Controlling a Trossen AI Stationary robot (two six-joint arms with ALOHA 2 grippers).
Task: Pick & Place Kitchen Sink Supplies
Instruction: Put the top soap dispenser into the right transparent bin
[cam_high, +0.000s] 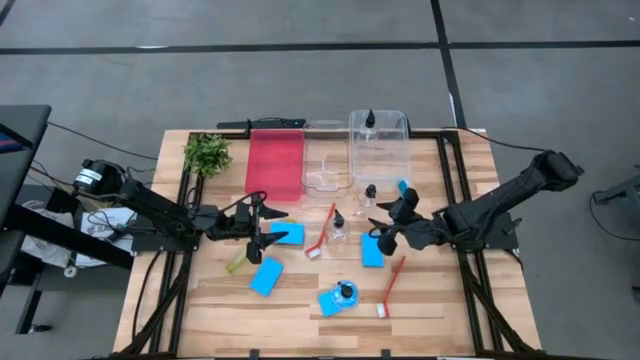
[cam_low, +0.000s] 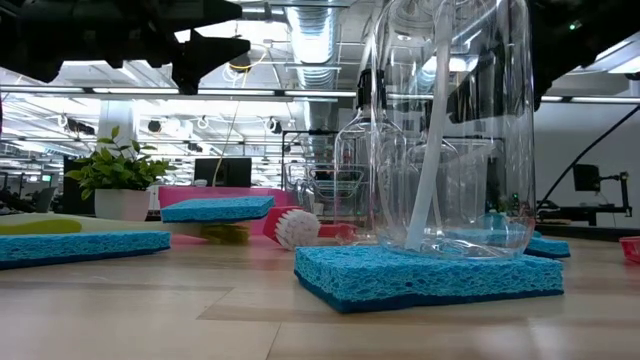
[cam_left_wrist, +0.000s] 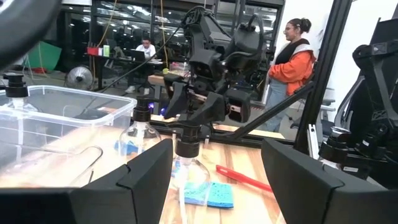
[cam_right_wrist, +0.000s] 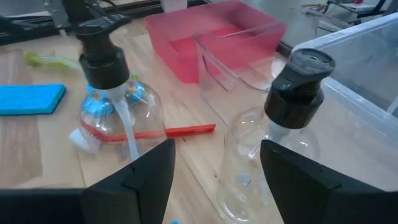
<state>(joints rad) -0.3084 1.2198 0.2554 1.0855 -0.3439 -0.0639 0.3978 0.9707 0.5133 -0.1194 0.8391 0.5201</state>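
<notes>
My left gripper (cam_high: 274, 228) hovers open above a blue sponge (cam_high: 288, 233), touching nothing. My right gripper (cam_high: 384, 226) hangs open beside another blue sponge (cam_high: 372, 250), facing two clear black-capped bottles (cam_right_wrist: 115, 99) (cam_right_wrist: 273, 143) that stand upright on the table. In the left wrist view a bottle (cam_left_wrist: 186, 155) stands beyond my open fingers (cam_left_wrist: 217, 177). A third bottle (cam_low: 450, 130) stands on a sponge (cam_low: 430, 272) near the front edge. One more sponge (cam_high: 266, 276), two red brushes (cam_high: 320, 236) (cam_high: 390, 287) and a yellow-green brush (cam_high: 235, 262) lie flat on the wood.
A red tray (cam_high: 275, 163) and two clear trays (cam_high: 325, 165) (cam_high: 380, 150) stand at the far side, the deeper one holding a bottle (cam_high: 369, 118). A green plant (cam_high: 207, 152) sits at the far left. A person in orange (cam_left_wrist: 292, 56) stands beyond the table.
</notes>
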